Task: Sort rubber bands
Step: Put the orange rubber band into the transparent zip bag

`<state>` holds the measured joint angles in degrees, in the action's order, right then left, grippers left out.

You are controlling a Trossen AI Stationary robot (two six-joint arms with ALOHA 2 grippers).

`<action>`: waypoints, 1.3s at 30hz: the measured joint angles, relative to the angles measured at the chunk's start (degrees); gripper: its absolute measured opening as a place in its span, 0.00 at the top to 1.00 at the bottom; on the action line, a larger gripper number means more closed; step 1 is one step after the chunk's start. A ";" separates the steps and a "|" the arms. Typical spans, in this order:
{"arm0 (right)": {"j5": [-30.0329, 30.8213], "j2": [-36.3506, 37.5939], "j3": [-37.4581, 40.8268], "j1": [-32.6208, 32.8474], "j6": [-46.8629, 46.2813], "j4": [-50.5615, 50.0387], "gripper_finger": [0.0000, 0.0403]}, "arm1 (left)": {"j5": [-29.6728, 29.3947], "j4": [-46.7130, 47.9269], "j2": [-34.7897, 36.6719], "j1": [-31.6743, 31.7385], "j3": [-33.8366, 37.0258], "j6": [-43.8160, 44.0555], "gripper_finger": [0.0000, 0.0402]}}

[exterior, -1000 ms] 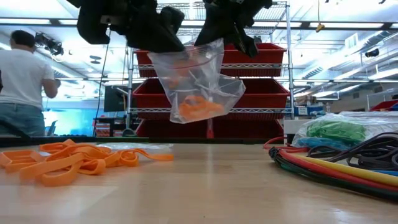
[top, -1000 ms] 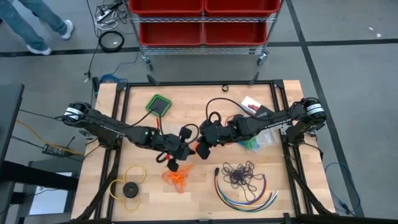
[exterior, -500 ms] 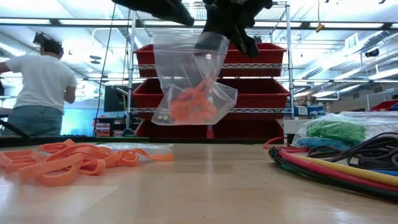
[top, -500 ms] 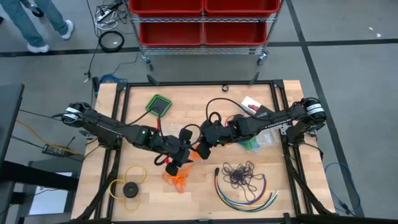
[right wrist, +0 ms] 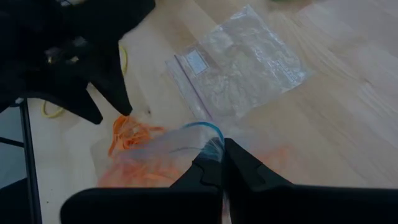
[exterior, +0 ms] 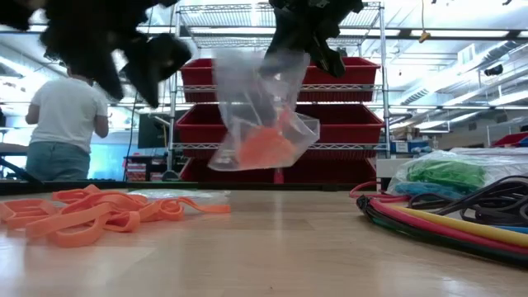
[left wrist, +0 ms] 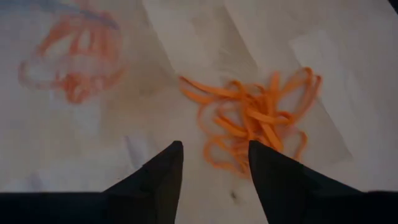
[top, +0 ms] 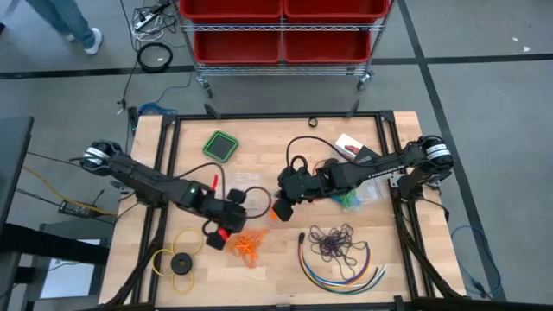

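Loose orange rubber bands (top: 247, 246) lie in a heap on the table near its front. My left gripper (left wrist: 214, 163) hovers open just above them (left wrist: 252, 118), fingers pointing down and holding nothing. My right gripper (right wrist: 214, 167) is at mid-table, shut on a clear plastic bag (exterior: 260, 111). The bag hangs in the air with more orange bands (exterior: 264, 147) in its bottom. My right gripper pinches the bag's top edge by the blue zip strip (right wrist: 208, 138) between its two fingers, slanting down from the table's right. The bag hangs below the fingers, tilted, clear of the table, with one top corner (exterior: 285, 56) in the hold.
An empty clear bag (right wrist: 239, 62) lies flat at mid-table. Green bands in a bag (top: 350, 200) lie to the right, and dark bands (top: 333, 242) and coloured cables (top: 346, 272) at front right. A yellow ring with a black disc (top: 177, 259) is at front left, a green square (top: 220, 145) behind it.
My left gripper has opened and let go of the bag's mouth. It has then gone toward the table's near left and tipped down over the loose orange heap. The bag has swung and now hangs from my right gripper alone.
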<state>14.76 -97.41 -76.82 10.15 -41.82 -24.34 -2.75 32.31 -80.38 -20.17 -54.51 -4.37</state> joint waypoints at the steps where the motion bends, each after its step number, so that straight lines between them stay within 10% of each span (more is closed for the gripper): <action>1: 0.00 0.00 0.00 0.00 0.00 0.04 1.00 | 0.06 -2.25 0.65 -0.57 2.07 0.91 0.54; 18: 0.04 0.00 0.00 0.00 0.79 0.44 1.00 | 3.12 -45.06 3.91 -7.78 35.04 21.38 0.56; 28: 0.07 0.00 0.00 0.00 1.07 0.55 1.00 | 6.98 -46.09 3.12 -9.59 36.12 21.50 0.96; 39: 0.07 0.00 0.00 0.01 1.53 0.52 1.00 | 6.75 -37.98 5.18 -9.88 30.17 13.93 0.99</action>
<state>14.83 -97.41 -76.82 10.17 -40.29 -23.81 4.00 -5.67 -75.20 -30.05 -24.35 9.56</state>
